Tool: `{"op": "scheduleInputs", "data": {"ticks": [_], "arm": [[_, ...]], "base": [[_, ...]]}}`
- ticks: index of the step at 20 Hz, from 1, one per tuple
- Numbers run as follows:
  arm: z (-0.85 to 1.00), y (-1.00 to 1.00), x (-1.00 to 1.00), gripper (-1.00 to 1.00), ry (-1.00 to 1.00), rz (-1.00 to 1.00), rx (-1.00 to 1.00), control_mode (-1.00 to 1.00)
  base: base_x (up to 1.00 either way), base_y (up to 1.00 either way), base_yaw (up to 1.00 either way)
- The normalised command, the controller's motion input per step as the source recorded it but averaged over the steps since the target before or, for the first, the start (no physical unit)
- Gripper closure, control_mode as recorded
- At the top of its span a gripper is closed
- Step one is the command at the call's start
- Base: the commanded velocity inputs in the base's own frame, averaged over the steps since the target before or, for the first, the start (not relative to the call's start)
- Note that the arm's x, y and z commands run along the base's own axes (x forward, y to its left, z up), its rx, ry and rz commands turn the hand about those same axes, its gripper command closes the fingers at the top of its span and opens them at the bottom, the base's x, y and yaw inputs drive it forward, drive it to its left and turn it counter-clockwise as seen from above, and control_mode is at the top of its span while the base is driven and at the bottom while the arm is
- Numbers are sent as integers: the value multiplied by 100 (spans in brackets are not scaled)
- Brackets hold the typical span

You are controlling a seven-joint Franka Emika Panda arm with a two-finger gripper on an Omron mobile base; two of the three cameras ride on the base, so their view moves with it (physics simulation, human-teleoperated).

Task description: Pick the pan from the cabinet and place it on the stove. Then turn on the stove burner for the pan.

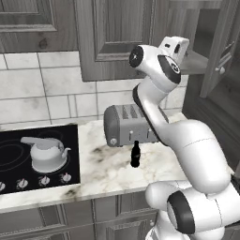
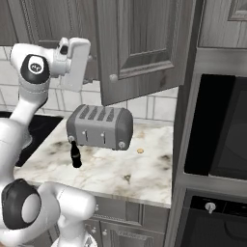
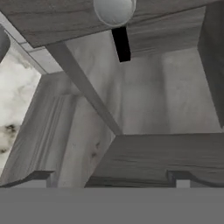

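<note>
Hand view: the pan [image 3: 114, 9] sits at the top edge inside the cabinet [image 3: 166, 105], well ahead of the gripper [image 3: 111, 177]. Its jaws stand wide apart, holding nothing.

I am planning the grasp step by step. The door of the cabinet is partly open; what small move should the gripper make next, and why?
Probably move the open gripper right, against the partly open door, to push it wider: in the hand view the jaws hold nothing and the pan lies well ahead.
</note>
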Motion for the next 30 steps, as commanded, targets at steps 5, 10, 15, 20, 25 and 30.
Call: {"op": "scheduleInputs", "data": {"ticks": [5, 10, 15, 20, 25, 30], "arm": [[-5, -75, 0, -100, 12, -15, 0, -100], [-8, -87, -12, -100, 9, -15, 0, -100], [-2, -92, -26, -100, 6, -16, 0, -100], [0, -98, -46, -100, 2, -18, 2, -100], [0, -98, -46, -100, 0, -19, 3, -100], [-7, -48, -43, -100, -2, -8, 4, -100]], "base": [[0, 0, 0], [0, 0, 0], [0, 0, 0], [0, 0, 0], [0, 0, 0], [0, 0, 0]]}}
